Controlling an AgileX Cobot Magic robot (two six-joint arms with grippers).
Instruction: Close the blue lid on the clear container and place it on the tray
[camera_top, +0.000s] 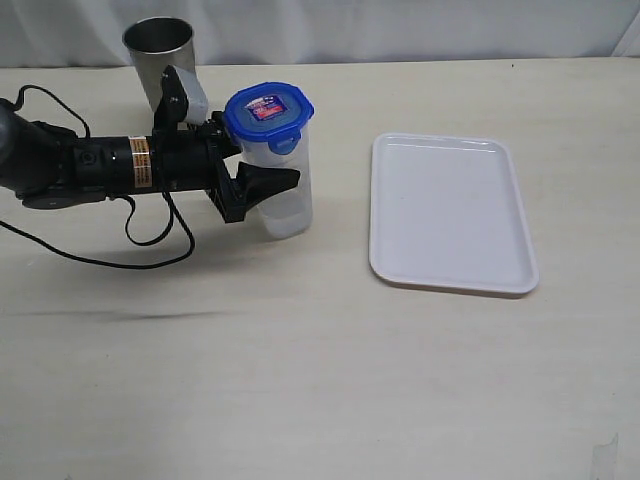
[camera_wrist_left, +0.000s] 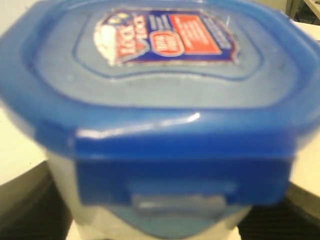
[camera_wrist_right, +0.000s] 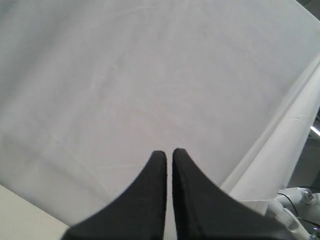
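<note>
The blue lid (camera_top: 268, 110) sits on top of the clear container (camera_top: 290, 205), which stands upright left of the tray (camera_top: 450, 215). My left gripper (camera_top: 282, 172) reaches in from the left and is shut on the container's body just below the lid. One dark finger (camera_top: 268, 184) shows in front; the other is hidden behind the container. The left wrist view is filled by the lid (camera_wrist_left: 160, 100), label up, with the container (camera_wrist_left: 150, 222) under it. My right gripper (camera_wrist_right: 169, 152) is shut with nothing in it and faces a white curtain; it is out of the exterior view.
A grey metal cup (camera_top: 160, 55) stands just behind the left arm near the table's far edge. Black cables (camera_top: 150, 235) trail from the arm across the table at the left. The tray holds nothing.
</note>
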